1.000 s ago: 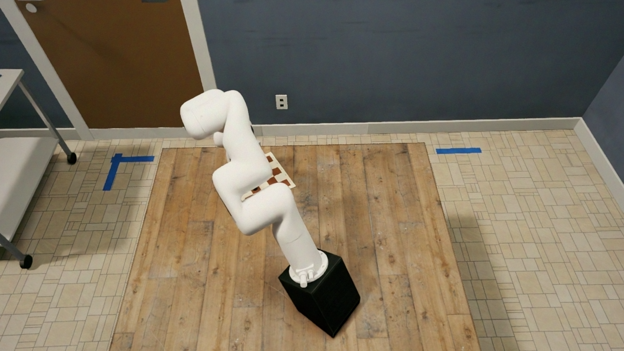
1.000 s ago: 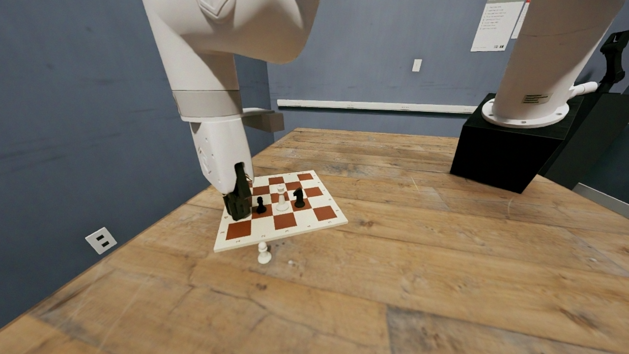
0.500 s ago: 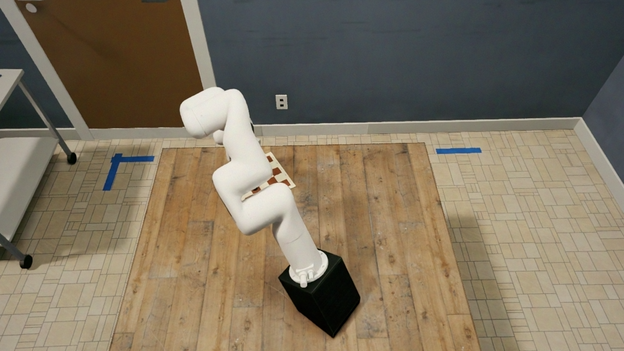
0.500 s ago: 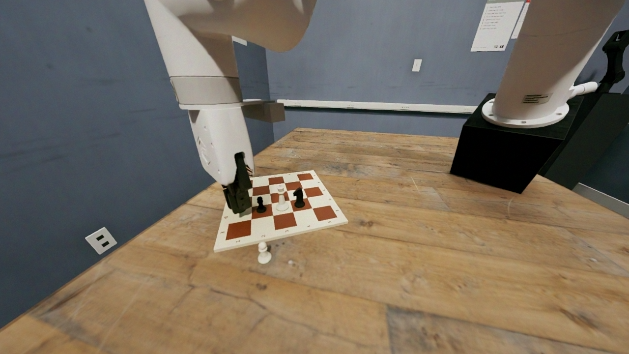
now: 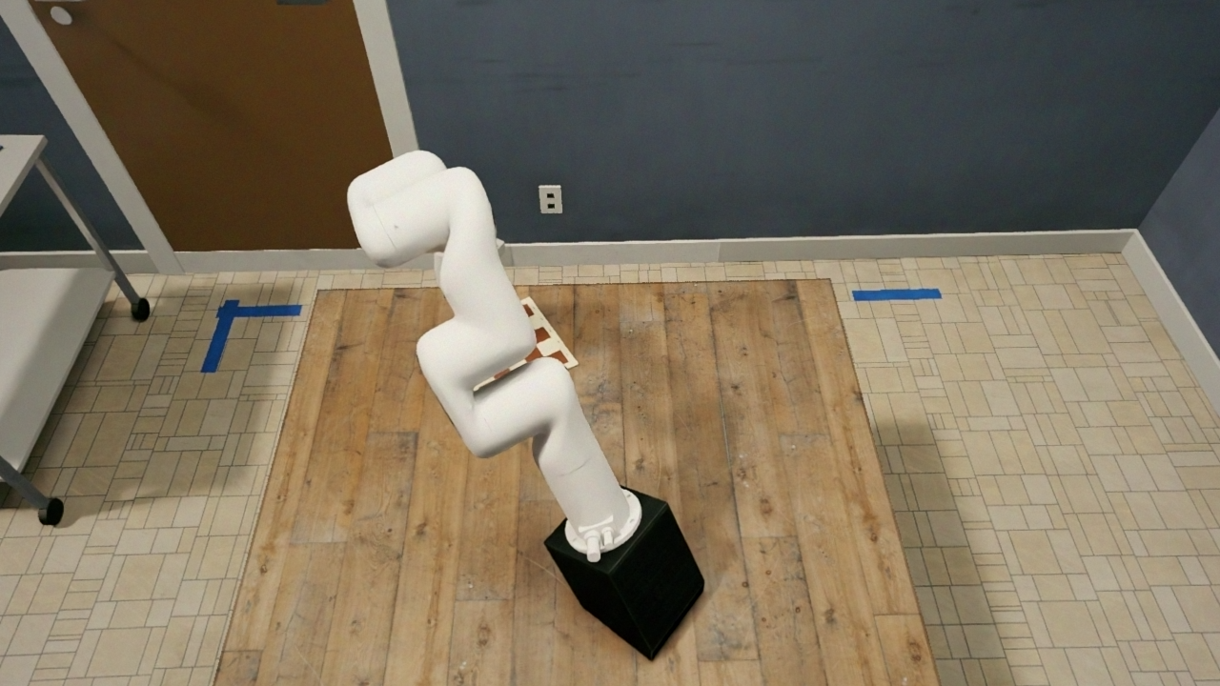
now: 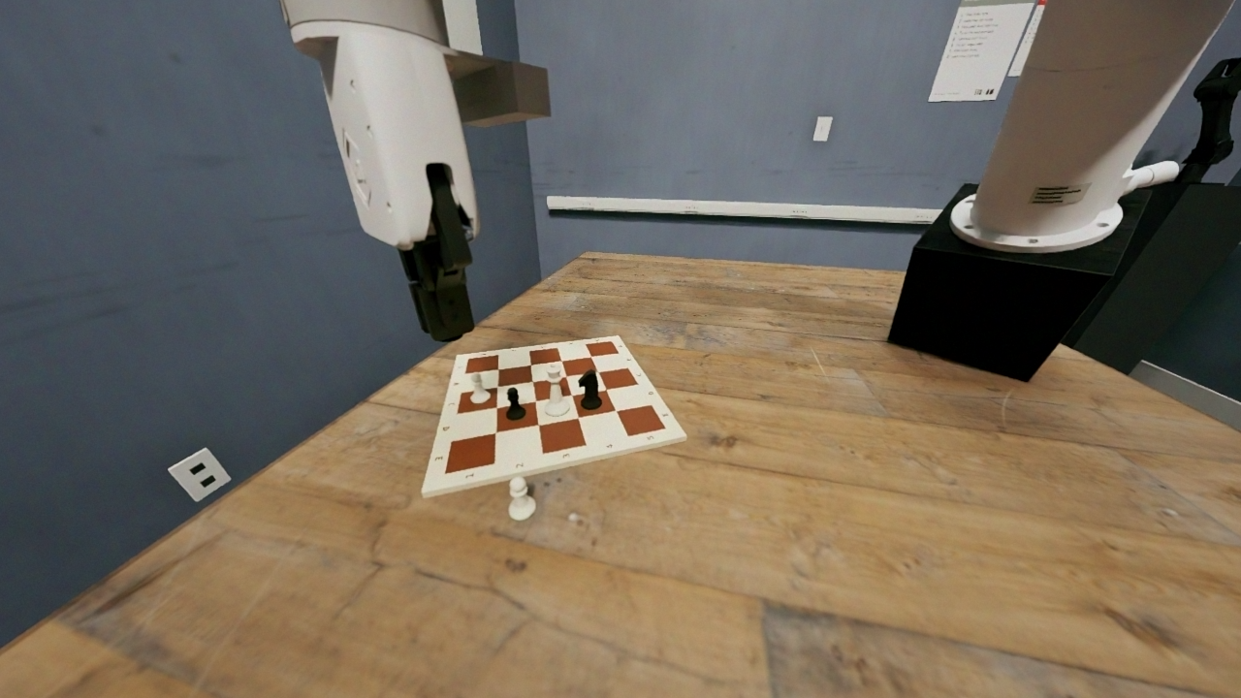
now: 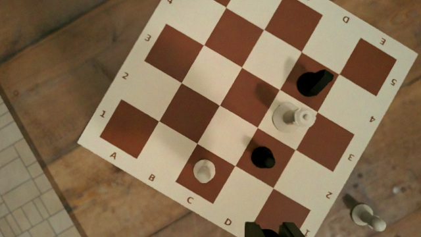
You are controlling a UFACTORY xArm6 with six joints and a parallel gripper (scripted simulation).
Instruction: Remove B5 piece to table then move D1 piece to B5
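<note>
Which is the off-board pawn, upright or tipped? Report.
Upright: the pawn stands on its base on the table, just off the board.

My white arm (image 5: pixel 486 341) rises from its black base (image 5: pixel 631 579) at 5 o'clock on the wooden worktop (image 5: pixel 724 409), leaning toward 11 o'clock and covering most of the checkered board (image 5: pixel 545 336).

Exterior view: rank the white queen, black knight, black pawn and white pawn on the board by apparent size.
1. white queen
2. black knight
3. black pawn and white pawn: look alike; unranked.
</note>
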